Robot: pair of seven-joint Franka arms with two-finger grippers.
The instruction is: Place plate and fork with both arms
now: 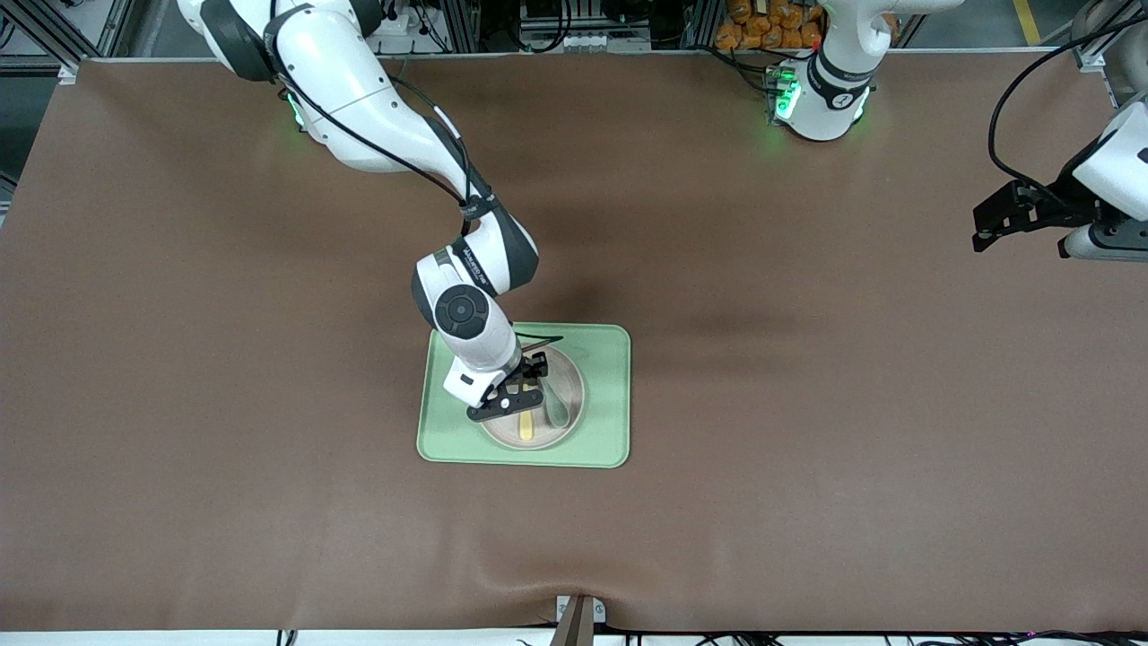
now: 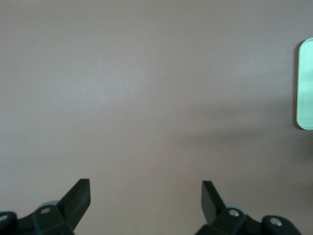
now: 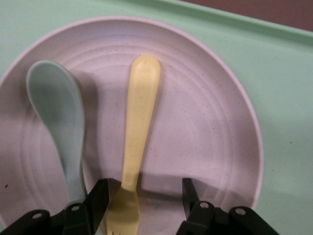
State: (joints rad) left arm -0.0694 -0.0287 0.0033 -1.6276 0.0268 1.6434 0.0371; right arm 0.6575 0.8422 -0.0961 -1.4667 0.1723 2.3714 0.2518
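The pale beige-pink plate (image 1: 574,386) sits on the light-green tray (image 1: 612,404) in the middle of the table. The yellow fork (image 1: 526,428) lies flat on the plate beside a grey-green spoon (image 1: 557,409). My right gripper (image 1: 511,405) hangs low over the plate. In the right wrist view it (image 3: 145,188) is open, its fingers astride the neck of the fork (image 3: 139,117), with the spoon (image 3: 58,107) and the plate (image 3: 205,122) around it. My left gripper (image 1: 985,230) waits over bare table at the left arm's end, and it (image 2: 145,188) is open and empty.
A brown mat (image 1: 807,404) covers the whole table. The tray's corner (image 2: 306,83) shows at the edge of the left wrist view. The tray's rim (image 3: 283,73) runs past the plate in the right wrist view.
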